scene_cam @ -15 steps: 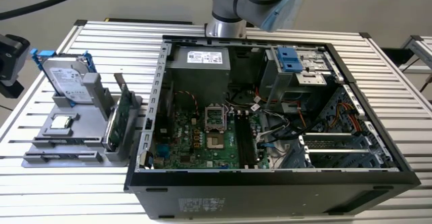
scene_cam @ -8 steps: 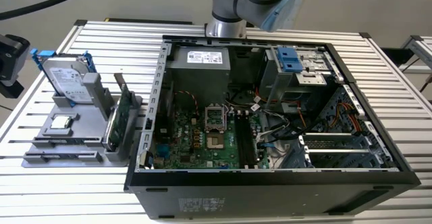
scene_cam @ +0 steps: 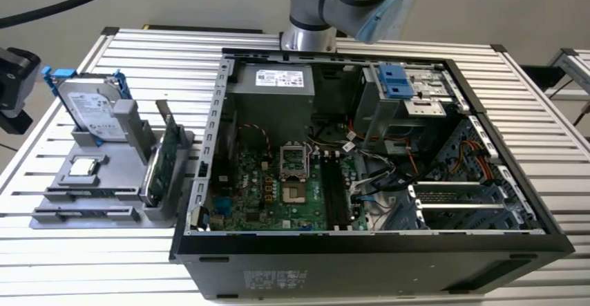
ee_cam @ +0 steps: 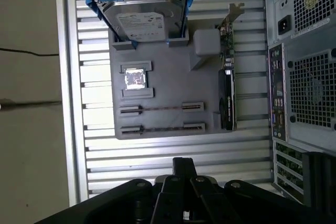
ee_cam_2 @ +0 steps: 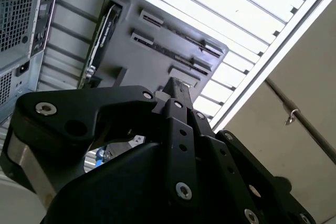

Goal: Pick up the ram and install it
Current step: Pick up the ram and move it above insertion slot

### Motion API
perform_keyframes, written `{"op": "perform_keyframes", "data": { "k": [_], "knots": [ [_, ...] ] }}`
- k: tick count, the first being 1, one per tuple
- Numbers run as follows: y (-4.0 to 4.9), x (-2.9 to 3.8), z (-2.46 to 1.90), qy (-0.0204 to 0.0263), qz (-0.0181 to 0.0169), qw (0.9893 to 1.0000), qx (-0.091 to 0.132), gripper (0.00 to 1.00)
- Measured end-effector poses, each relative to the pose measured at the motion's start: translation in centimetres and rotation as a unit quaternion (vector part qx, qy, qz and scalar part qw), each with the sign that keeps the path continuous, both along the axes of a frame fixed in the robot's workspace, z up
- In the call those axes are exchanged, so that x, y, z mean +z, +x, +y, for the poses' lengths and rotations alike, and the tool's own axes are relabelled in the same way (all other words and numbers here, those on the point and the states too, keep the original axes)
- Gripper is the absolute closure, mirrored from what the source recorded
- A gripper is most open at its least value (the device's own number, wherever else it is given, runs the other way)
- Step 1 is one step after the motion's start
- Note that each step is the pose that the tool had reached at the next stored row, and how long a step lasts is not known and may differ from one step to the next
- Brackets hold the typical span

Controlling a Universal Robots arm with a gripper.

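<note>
Slatted aluminium table (scene_cam: 110, 264) carries a grey fixture tray (ee_cam: 168, 77) beside the open computer case (scene_cam: 369, 240). The ram (ee_cam: 160, 108) stands on edge between tray slots, its long edge exposed for grasping. The gripper (ee_cam: 184, 163) hovers near the tray, apparently closed and empty.

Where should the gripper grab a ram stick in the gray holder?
Take the ram at mid-length, on the bare span between the gray holder's end brackets, probably coming straight down from above. It stands on edge, thin side up, so pinch across its flat faces; the brackets cover both ends.
</note>
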State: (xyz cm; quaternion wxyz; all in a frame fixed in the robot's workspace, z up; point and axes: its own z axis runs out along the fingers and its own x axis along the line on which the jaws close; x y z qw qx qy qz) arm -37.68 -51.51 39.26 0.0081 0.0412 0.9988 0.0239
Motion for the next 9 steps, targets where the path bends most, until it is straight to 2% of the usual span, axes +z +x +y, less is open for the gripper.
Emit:
{"op": "perform_keyframes", "data": {
  "k": [9],
  "knots": [
    [-0.02, 0.00, 0.00, 0.0000, 0.0000, 0.9996, -0.029, 1.00]
  ]
}}
